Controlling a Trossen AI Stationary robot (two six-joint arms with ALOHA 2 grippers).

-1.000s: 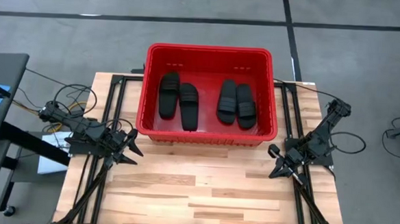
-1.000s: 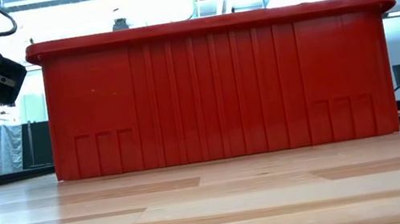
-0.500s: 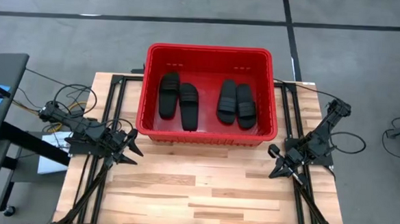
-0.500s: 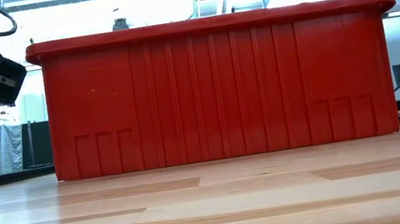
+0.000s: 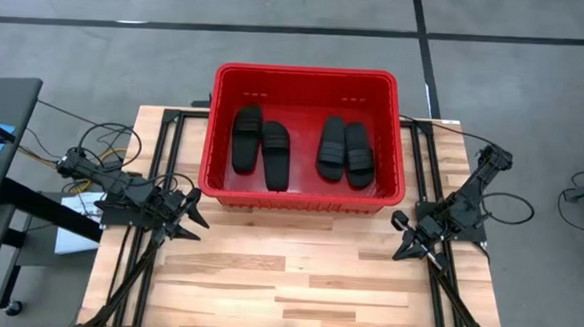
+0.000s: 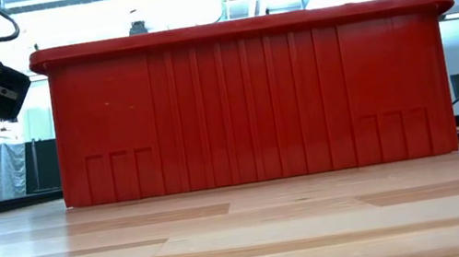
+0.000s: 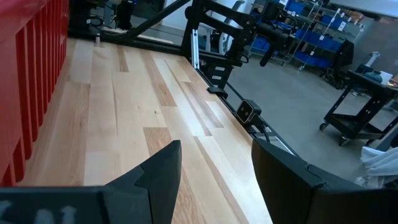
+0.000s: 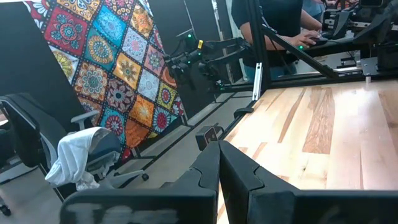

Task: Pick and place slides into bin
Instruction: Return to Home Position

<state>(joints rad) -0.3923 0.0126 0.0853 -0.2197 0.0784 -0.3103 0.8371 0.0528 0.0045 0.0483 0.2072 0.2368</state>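
Observation:
Several black slides lie flat on their soles inside the red bin point(image 5: 220, 110), as a left pair point(image 5: 260, 148) and a right pair point(image 5: 346, 150). The bin stands at the table's far middle and shows as a red wall point(image 6: 249, 106) in the low view. My left gripper point(image 5: 197, 222) hovers open over the table's left side, near the bin's front left corner, nothing between its fingers point(image 7: 214, 180). My right gripper point(image 5: 401, 251) hovers shut over the table's right side, near the bin's front right corner point(image 8: 219, 168).
Bare wooden table top point(image 5: 296, 284) stretches from the bin to the near edge between the two arms. Black frame rails point(image 5: 162, 157) run along both table sides. A person sits beyond the table point(image 8: 280, 25) in the right wrist view.

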